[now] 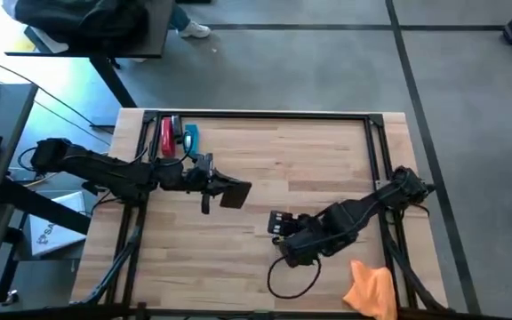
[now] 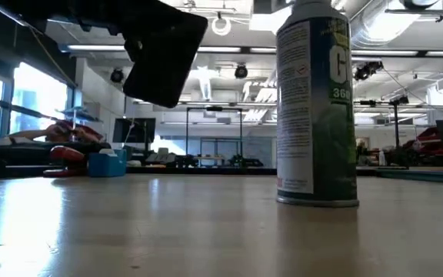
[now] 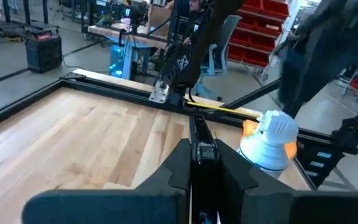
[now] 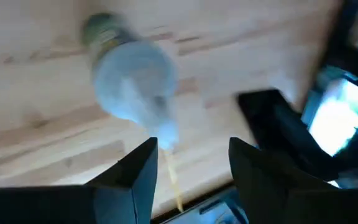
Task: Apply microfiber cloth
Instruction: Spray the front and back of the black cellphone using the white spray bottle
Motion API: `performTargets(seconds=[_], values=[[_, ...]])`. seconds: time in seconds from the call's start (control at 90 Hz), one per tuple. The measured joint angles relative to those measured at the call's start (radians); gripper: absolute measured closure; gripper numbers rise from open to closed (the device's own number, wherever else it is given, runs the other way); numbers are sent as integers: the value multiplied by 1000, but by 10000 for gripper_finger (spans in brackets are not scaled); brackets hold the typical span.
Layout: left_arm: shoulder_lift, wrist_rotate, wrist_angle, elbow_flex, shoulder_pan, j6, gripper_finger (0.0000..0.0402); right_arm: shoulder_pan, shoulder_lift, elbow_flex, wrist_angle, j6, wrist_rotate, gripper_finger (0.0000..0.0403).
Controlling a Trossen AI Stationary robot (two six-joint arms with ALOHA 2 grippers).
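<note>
The orange microfiber cloth (image 1: 370, 289) lies crumpled on the table near the front right edge; no gripper touches it. The left wrist view shows a bit of the cloth (image 3: 248, 127) behind the white-capped spray can (image 3: 271, 143). That can (image 2: 316, 100) stands upright on the table. My right gripper (image 1: 280, 238) hovers open above it, its fingers (image 4: 143, 163) beside the cap (image 4: 132, 81). My left gripper (image 1: 210, 184) is left of centre, shut on a black phone (image 1: 236, 193). My left gripper pinches the black phone by one edge (image 3: 197, 134) between its two fingers, reaching level from the table's left side. The phone (image 2: 164, 58) is lifted clear of the table and hangs tilted in the air.
A red and a blue item (image 1: 174, 138) lie at the far left, inside the black frame (image 1: 265, 116) that rims the table. A black cable loop (image 1: 293, 280) hangs from my right gripper near the front edge, left of the cloth. Bare wood spans the middle and far right.
</note>
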Motion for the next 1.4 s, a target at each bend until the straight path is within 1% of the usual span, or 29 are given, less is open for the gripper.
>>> performTargets(seconds=[0.078,0.144,0.189,0.244,0.311,0.411,0.478,0.556,0.6,0.644,0.811,0.944,1.089,1.222,1.311,1.4], values=[[0,-25,11,0,0,6,386,1,0,82,-11,189,19,239],[2,-40,42,0,0,32,386,-13,0,157,-75,362,33,240],[5,-41,73,0,0,56,386,-29,-18,166,-84,470,34,245],[15,-41,117,0,0,77,386,-45,-77,110,-73,573,6,256],[30,-36,169,0,3,90,386,-75,-148,43,-63,675,-62,274],[67,-3,233,1,17,96,386,-86,-247,-85,-44,786,-91,311],[102,16,268,2,31,90,386,-84,-309,-189,23,791,-106,342],[153,26,297,13,50,88,386,-79,-388,-316,155,749,-156,381],[181,27,300,30,64,88,386,-79,-430,-390,246,725,-190,394],[211,33,299,52,81,89,386,-79,-470,-468,346,709,-206,396],[306,137,304,177,156,127,386,-106,-585,-780,694,626,-223,400],[371,160,302,256,190,140,386,-134,-640,-975,945,603,-241,403],[444,157,347,305,198,113,386,-171,-660,-1095,1159,594,-246,403],[523,154,450,316,198,31,386,-199,-648,-1158,1254,589,-312,403],[574,151,547,316,194,-21,386,-207,-649,-1185,1295,612,-326,403],[615,142,616,316,193,-27,386,-207,-649,-1213,1370,613,-346,403]])
